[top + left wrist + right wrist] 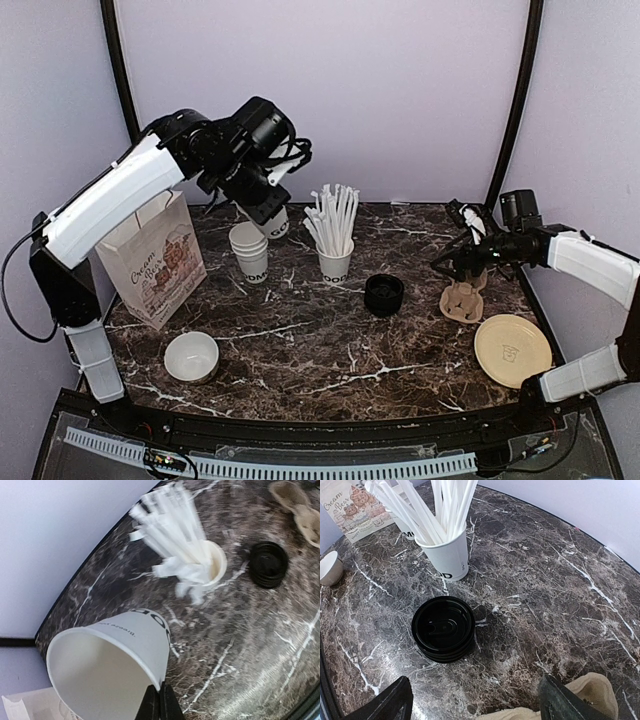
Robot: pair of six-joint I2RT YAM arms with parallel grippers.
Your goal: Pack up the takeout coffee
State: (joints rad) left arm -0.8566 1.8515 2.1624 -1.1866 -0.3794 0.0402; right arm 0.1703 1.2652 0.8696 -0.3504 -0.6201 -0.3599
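Observation:
My left gripper (264,212) (160,696) is shut on the rim of a white paper takeout coffee cup (277,226) (117,660) with dark lettering. It holds the cup tilted in the air, mouth open, above a stack of like cups (250,250). A stack of black lids (384,294) (268,564) (443,628) lies mid-table. My right gripper (447,263) (475,707) hangs open to the right of the lids, over a brown pulp cup carrier (463,300) (590,690), with nothing between its fingers (387,702).
A white cup full of white straws (335,258) (212,565) (447,555) stands behind the lids. A printed paper bag (152,262) (352,505) stands at the left, a low white bowl (191,356) (330,567) in front of it. A beige round plate (512,349) lies front right.

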